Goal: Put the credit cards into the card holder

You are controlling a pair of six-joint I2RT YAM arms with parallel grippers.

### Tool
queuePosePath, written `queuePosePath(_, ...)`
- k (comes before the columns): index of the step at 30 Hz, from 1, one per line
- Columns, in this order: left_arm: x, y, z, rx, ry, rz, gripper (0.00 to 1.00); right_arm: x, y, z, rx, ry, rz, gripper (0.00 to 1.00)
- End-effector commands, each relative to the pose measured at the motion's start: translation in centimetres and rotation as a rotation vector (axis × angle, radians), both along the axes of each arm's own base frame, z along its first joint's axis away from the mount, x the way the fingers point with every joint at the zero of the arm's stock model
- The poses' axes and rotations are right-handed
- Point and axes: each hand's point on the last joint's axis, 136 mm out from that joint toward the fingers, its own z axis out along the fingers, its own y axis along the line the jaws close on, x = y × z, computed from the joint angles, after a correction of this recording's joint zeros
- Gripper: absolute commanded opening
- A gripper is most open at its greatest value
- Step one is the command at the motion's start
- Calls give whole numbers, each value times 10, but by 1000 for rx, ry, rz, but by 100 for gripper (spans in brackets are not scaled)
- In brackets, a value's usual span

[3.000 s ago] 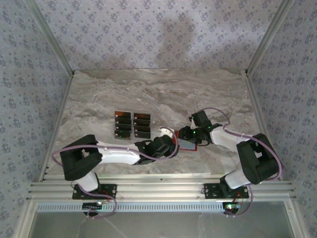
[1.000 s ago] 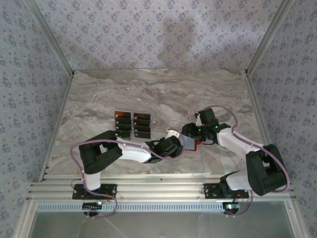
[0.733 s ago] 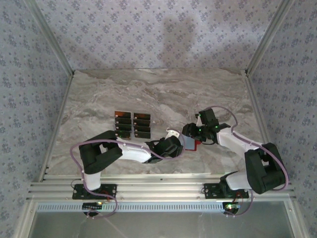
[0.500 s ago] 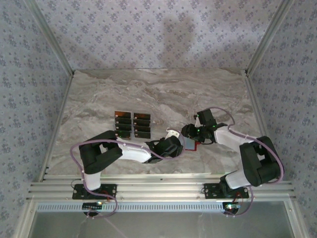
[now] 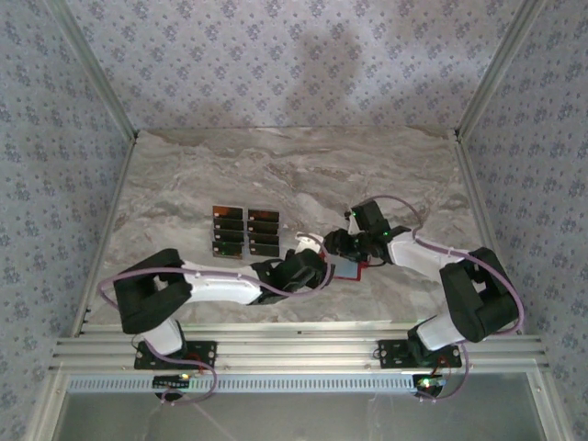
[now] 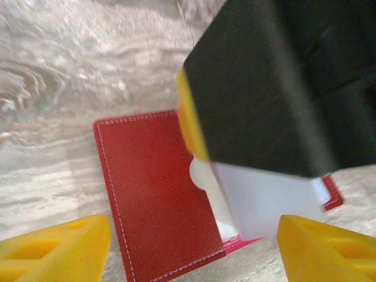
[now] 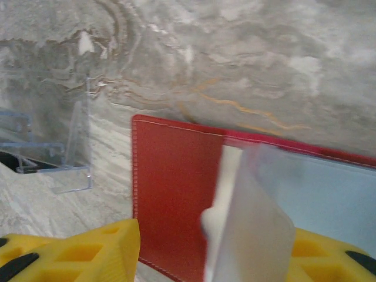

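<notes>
The red card holder lies open on the marble table, its red pocket flat and a pale flap lifted up from it. My left gripper hovers over its near edge, open, both yellow fingers clear of the leather. My right gripper is over the holder from the other side, fingers wide apart, with the pale flap standing between them against the right one. Its black finger and yellow pad rest on the flap. The credit cards sit in two short columns to the left, apart from both grippers.
A clear plastic stand sits on the table just left of the card holder. Aluminium rails and patterned walls bound the table. Bare marble stretches behind the grippers.
My left gripper's fingers have spread wider, and the left arm's elbow has swung out to the left. The right gripper has shifted slightly left over the holder.
</notes>
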Motion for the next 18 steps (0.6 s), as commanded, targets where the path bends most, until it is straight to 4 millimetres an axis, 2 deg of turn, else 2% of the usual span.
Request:
queuePosePath(1,2,12,21,-25,-34,51,76,4,10,2,-9,6,-3,52)
queuePosePath(8,8,40,51,-30,-85,144,78,4,32,-7,-35,23,38,52)
queuePosePath(16,19,82,61,-53,-50,265,79,-3,44,-29,-83,75,70,52)
queuePosePath(18,24,95,67,-60,-45,300,81,-5,46,-27,-82,77,80,52)
